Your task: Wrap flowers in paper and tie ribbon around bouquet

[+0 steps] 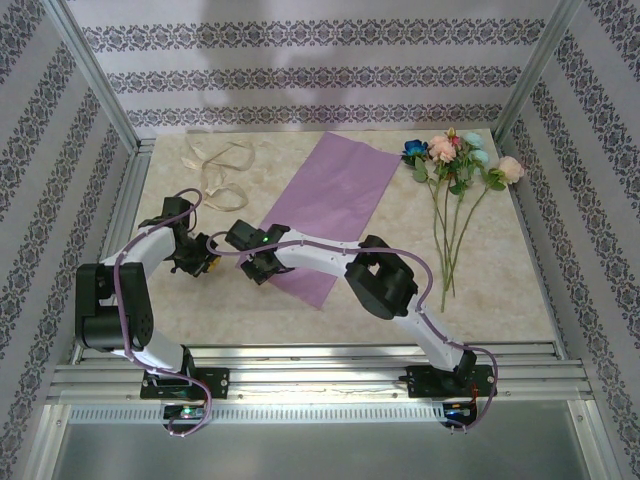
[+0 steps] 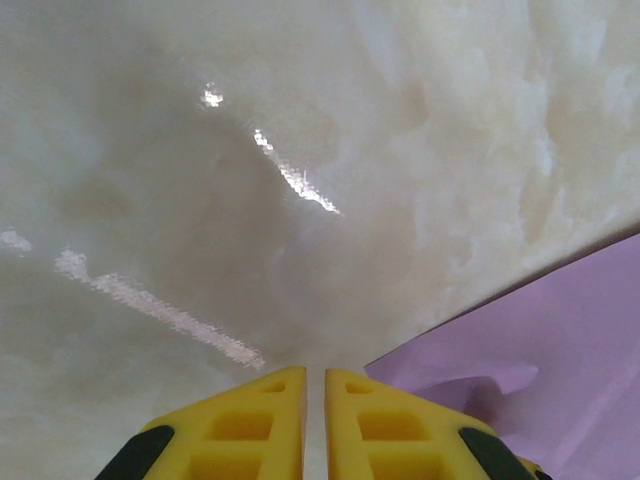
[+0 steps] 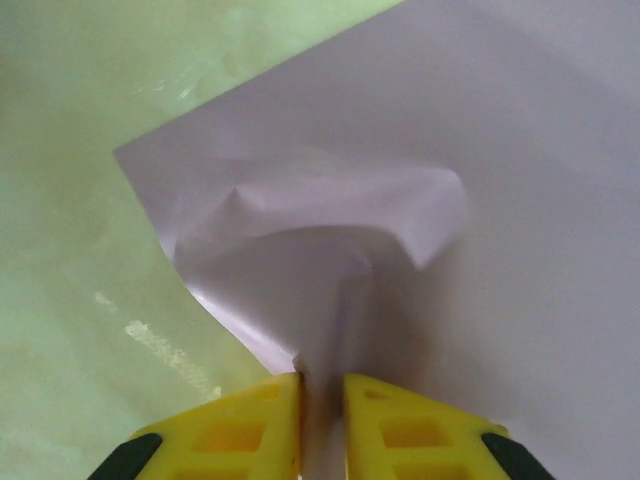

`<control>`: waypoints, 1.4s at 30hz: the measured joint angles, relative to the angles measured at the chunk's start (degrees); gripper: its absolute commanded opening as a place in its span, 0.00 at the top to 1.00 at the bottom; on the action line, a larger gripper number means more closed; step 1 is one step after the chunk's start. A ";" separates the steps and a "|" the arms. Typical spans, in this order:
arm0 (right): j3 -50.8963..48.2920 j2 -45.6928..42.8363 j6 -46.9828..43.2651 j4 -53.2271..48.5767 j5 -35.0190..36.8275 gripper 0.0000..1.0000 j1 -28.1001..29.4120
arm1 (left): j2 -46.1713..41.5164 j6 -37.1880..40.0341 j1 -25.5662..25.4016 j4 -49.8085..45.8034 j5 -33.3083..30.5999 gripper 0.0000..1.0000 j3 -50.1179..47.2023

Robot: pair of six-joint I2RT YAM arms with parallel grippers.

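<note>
Top external view is showing the paper (image 1: 335, 200) lying slantwise mid-table, running approx 1 o'clock to 7 o'clock. The flowers (image 1: 455, 165) are sitting well apart at the table's 2 o'clock, blooms far and stems pointing near. The ribbon (image 1: 215, 165) is lying loose at 11 o'clock. Neither is touching the sheet, so wrapping isn't begun; prob. the paper is being positioned first.

R gripper (image 1: 262, 268) is working at the sheet's left edge near its near end, approx 8 o'clock of the paper. In the right wrist view its fingers (image 3: 270, 425) are standing nearly together w/ a raised fold of paper running into the slit between them. So it's pinching the edge, and the sheet is puckering just beyond. That edge hold looks meant for dragging or folding the sheet.

L gripper (image 1: 197, 262) is hovering at 9 o'clock of the R one, over bare table (image 1: 230, 320). In the left wrist view its fingers (image 2: 250, 420) are closed to a thin slit w/ nothing between. The paper edge is lying just at 3 o'clock of them. Prob. it's waiting close to help pin or lift. Thin sheet, so creasing or tearing at the pinch is the risk.
</note>
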 measured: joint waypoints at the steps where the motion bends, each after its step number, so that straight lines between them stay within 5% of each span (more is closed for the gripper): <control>1: 0.00 0.00 0.24 0.00 -0.22 0.90 -0.11 | -0.09 0.00 0.00 0.02 0.00 0.87 0.00; 12: -2.75 -2.14 2.78 2.27 -11.69 0.88 -3.30 | -0.39 0.02 0.02 0.04 2.82 0.82 -0.76; 23: -13.27 -12.00 7.21 8.94 -29.03 0.88 -9.29 | -1.66 -5.46 -0.11 7.91 11.69 0.43 -4.68; 33: -14.62 -12.74 9.44 10.80 -36.59 0.87 -12.37 | -4.98 -14.10 -3.32 18.88 17.44 0.43 -6.75; 39: -14.62 -12.74 9.97 10.80 -38.01 0.86 -12.76 | -7.17 -13.75 -3.54 18.01 18.21 0.67 -6.71; 42: -14.62 -12.74 10.01 10.80 -38.36 0.86 -12.79 | -7.17 -13.31 -3.91 16.81 18.56 0.68 -6.67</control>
